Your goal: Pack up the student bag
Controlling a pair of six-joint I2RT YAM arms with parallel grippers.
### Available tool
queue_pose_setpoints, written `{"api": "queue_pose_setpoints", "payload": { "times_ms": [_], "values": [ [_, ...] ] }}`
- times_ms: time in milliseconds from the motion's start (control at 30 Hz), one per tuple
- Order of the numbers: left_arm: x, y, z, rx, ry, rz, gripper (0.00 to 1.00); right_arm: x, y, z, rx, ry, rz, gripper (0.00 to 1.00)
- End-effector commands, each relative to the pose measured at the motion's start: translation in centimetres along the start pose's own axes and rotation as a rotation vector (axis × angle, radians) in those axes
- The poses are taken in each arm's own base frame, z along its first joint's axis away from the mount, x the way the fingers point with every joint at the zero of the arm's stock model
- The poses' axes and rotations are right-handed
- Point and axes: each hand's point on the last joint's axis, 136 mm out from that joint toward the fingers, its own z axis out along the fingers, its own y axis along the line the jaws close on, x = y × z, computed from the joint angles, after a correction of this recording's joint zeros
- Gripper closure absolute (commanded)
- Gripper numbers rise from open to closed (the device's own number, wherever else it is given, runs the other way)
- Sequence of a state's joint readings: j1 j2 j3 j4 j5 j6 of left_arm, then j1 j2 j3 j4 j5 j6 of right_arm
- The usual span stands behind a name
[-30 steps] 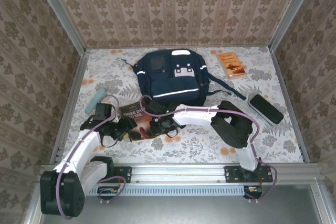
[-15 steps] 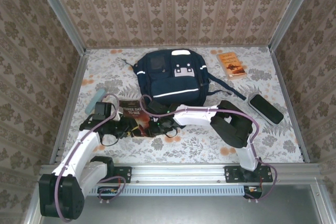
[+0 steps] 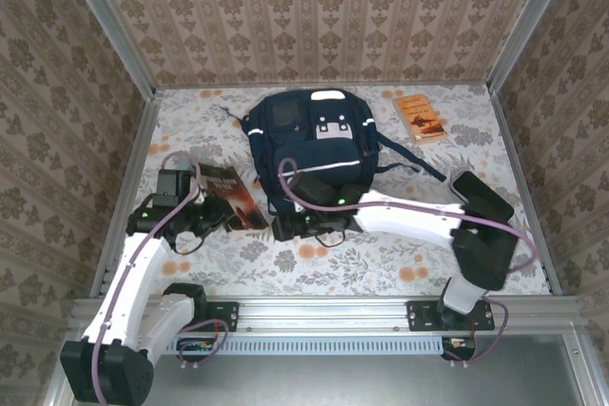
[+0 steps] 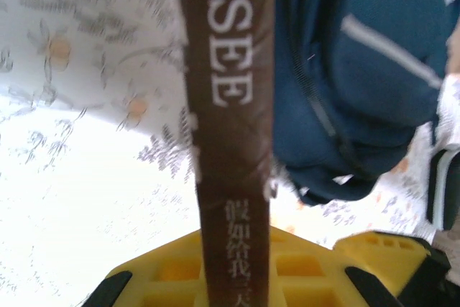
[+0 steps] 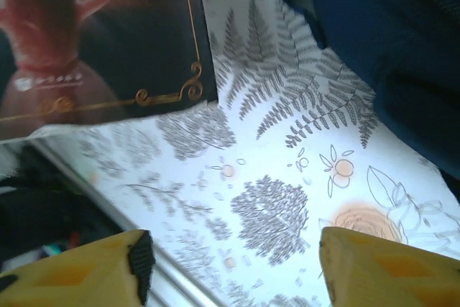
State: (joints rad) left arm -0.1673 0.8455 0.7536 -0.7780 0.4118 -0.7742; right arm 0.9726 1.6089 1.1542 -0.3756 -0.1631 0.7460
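student bag [image 3: 309, 145] lies flat toward the far wall, and we see bare tablecloth [image 3: 381, 263] open along its near side | right gripper [image 5: 233, 253] at bag's near edge, fingers spread over cloth | left gripper [image 4: 233, 249] left of bag, pinching brown book [image 4: 230, 106] | left wrist gives us spine lettering, right wrist the cover's gilt corner

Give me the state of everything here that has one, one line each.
student bag, lying on the table, front up; zips too small to judge.
brown book, closed, gripped at one end by the left hand.
left hand, shut on the brown book.
right hand, open, holding nothing.
orange book, closed, flat on the table.
black case, lying flat, looks closed.
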Motion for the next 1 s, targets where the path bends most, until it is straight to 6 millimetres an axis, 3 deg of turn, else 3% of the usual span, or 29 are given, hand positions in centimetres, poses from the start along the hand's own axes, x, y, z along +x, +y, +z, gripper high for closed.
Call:
{"api": "queue_pose_setpoints", "payload": {
  "times_ms": [0,200,400,467,667,967],
  "values": [
    [-2.3,-4.1,-2.7,0.093,-0.123,0.043,0.93,-1.8,-0.5,-3.5,-0.055,-0.112,0.065,0.26],
    [-4.0,-11.6,-4.6,0.3,-0.218,0.078,0.93,-5.5,-1.1,-9.0,-0.276,-0.309,0.268,0.12],
    [-4.7,-17.7,-5.0,0.461,-0.231,0.082,0.92,-8.6,0.5,-12.3,-0.532,-0.423,0.425,0.07],
    [-3.9,-19.7,-4.9,0.517,-0.211,0.082,0.92,-9.7,1.2,-13.0,-0.596,-0.427,0.467,0.07],
    [-3.5,-22.3,-4.2,0.582,-0.204,0.023,0.92,-12.2,2.4,-14.3,-0.752,-0.459,0.591,0.06],
    [-2.5,-24.6,-4.1,0.673,-0.155,-0.048,0.95,-14.2,1.2,-15.0,-0.805,-0.56,0.735,0.1]
  ]
}}
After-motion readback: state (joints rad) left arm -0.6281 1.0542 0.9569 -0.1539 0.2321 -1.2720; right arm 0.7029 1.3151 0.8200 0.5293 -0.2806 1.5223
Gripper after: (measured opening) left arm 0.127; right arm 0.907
